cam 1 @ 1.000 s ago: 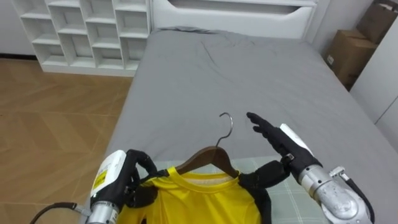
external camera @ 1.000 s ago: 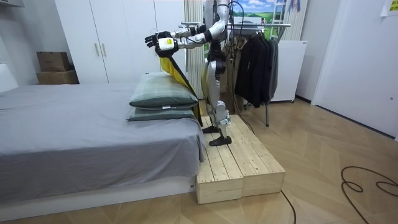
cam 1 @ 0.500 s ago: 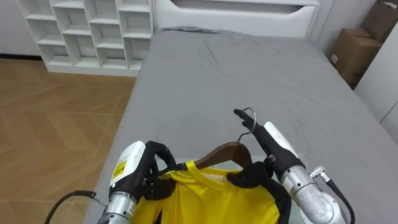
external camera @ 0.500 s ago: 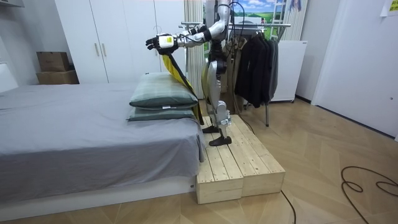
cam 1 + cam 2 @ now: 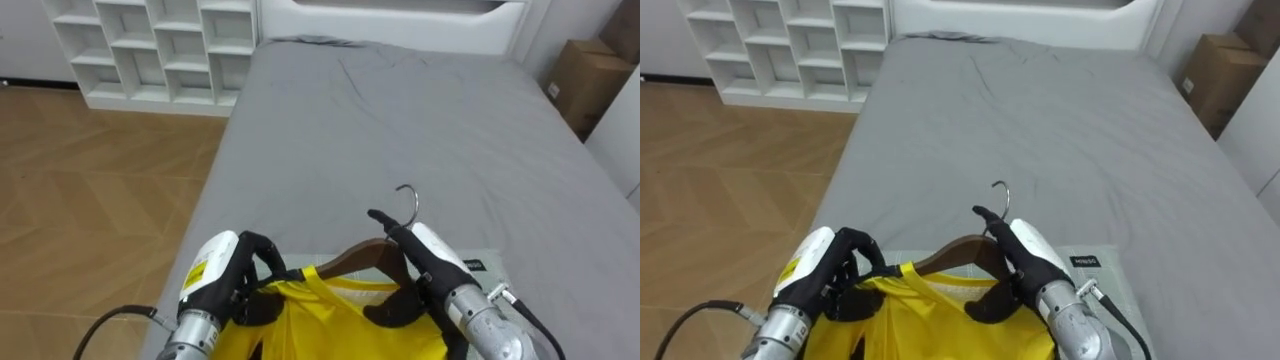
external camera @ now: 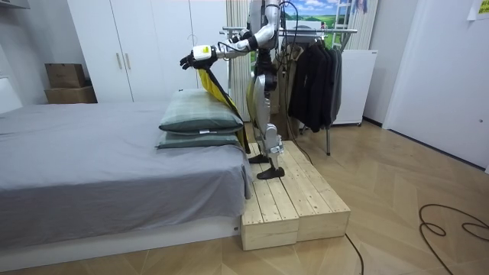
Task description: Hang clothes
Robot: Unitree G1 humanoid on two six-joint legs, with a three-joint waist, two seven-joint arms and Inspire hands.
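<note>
At the bottom centre of the left eye view, a yellow shirt (image 5: 330, 318) is draped on a wooden hanger (image 5: 355, 258), raised above the grey bed (image 5: 400, 110). The left hand (image 5: 230, 275), at lower left, has its fingers curled round the shirt's shoulder, apparently to stop the cloth sliding off that end. The right hand (image 5: 430, 262), at lower right, lies along the hanger's neck with fingers reaching toward the metal hook (image 5: 405, 193) and the thumb tucked under the bar. It is still open, not yet gripping the hanger, and the hook stands upright and free to catch a rail. In the room view the robot stands on a wooden platform (image 6: 294, 202) at centre, arms out over the pillows (image 6: 200, 121). The clothes rack (image 6: 321, 32) is behind it, so the hanging is probably not yet begun.
</note>
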